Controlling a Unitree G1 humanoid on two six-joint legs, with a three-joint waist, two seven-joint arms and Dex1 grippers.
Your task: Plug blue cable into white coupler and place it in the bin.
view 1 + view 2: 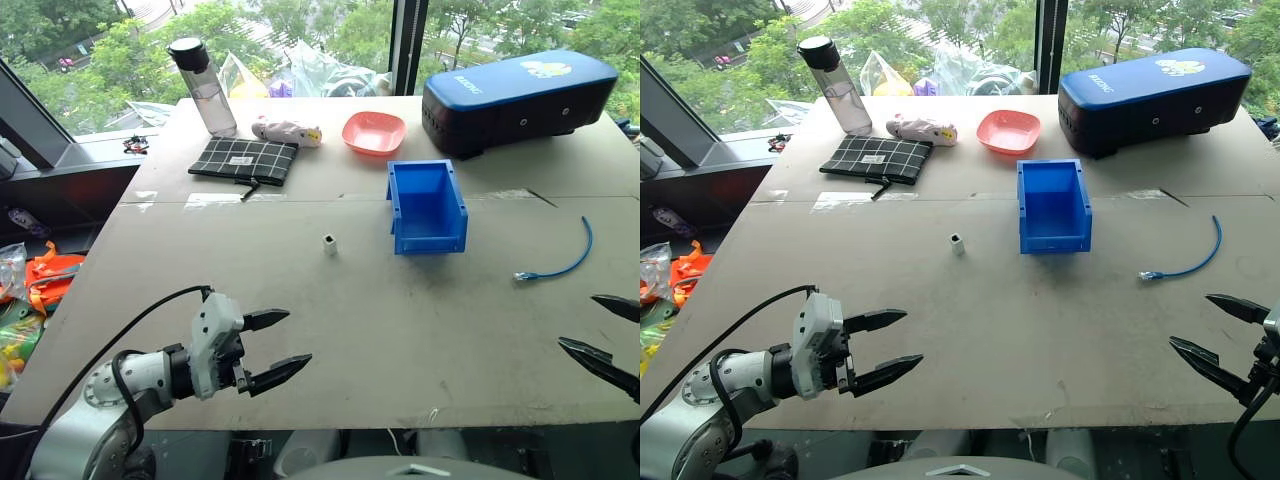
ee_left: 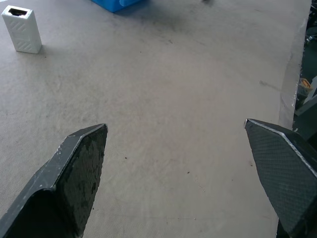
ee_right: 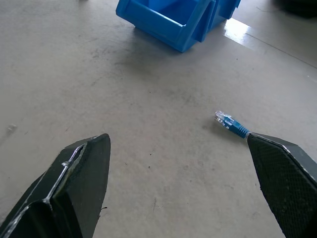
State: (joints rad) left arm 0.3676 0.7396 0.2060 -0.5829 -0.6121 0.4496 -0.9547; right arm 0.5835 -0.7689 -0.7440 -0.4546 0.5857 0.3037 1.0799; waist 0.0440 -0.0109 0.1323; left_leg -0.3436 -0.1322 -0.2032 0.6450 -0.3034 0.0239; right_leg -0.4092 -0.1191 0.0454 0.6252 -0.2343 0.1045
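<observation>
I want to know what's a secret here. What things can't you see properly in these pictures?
- The thin light-blue cable: in the right wrist view, the black right fingertip hides all but its clear plug.
- The right gripper: cut off by the left eye view's edge.
- The bright blue plastic bin: the left wrist view's edge leaves just a corner.
- The tiny white coupler's socket: too small in the left eye view.

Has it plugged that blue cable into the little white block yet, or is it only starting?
Only starting. Nothing looks done: the blue cable lies loose on the table, well apart from the white coupler, and the bin holds nothing. Nothing is in hand: the left gripper and right gripper are both open near the table's near edge. Picking up, plugging and binning all remain.
</observation>
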